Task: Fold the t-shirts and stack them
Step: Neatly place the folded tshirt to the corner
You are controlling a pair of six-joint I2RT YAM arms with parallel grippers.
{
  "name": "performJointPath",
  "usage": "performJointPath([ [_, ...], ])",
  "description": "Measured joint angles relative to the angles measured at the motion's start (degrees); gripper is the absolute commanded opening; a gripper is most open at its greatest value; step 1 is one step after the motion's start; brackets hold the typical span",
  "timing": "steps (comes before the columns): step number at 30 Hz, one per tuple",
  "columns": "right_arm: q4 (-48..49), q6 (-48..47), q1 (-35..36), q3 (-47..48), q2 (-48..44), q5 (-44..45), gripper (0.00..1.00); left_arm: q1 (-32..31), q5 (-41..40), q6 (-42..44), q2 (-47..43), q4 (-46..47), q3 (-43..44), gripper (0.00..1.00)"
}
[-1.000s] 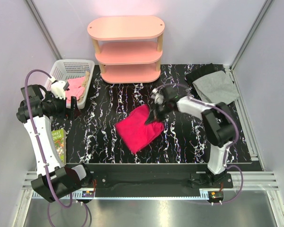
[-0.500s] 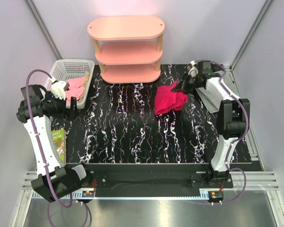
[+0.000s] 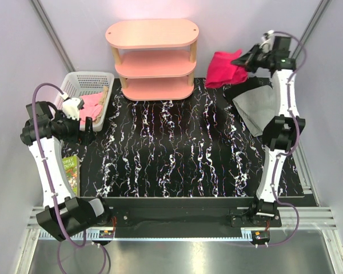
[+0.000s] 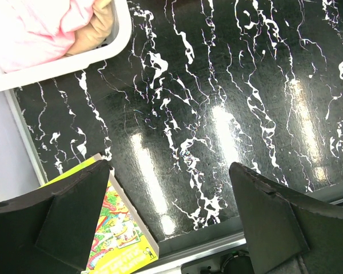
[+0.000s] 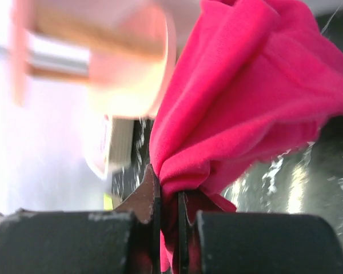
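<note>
The right gripper (image 5: 166, 197) was pinched shut on a bunched fold of the red t-shirt (image 5: 246, 97), which hung limp in the air beside the shelf (image 3: 152, 57), near the grey t-shirt (image 3: 257, 105) lying at the far right corner of the table (image 3: 177, 154). The cloth looked light and soft and would likely sag from one pinch, so a folded edge seemed the safer hold. The left gripper (image 4: 168, 188) stood wide and empty.
</note>
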Motion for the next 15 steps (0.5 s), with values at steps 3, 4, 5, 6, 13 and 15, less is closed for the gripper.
performJointPath([
  [3,-1.6,1.7,-4.2,6.0,1.0,0.1,0.00,0.0,0.0,0.0,1.2,0.0,0.0,0.92],
  [4,-1.9,2.1,-5.7,6.6,1.0,0.2,0.00,0.0,0.0,0.0,1.5,0.0,0.0,0.92],
  [5,-2.0,2.3,-6.8,6.8,1.0,0.4,0.00,0.0,0.0,0.0,1.6,0.0,0.0,0.92],
  [6,-2.6,2.5,-8.5,6.8,1.0,0.8,0.00,0.0,0.0,0.0,1.8,0.0,0.0,0.92],
  [13,-6.2,1.3,-11.9,0.5,1.3,5.2,0.00,0.1,0.0,0.0,1.8,0.0,0.0,0.92],
  [15,-7.4,0.9,-11.6,-3.1,1.3,7.0,0.00,0.1,0.0,0.0,1.8,0.0,0.0,0.92],
])
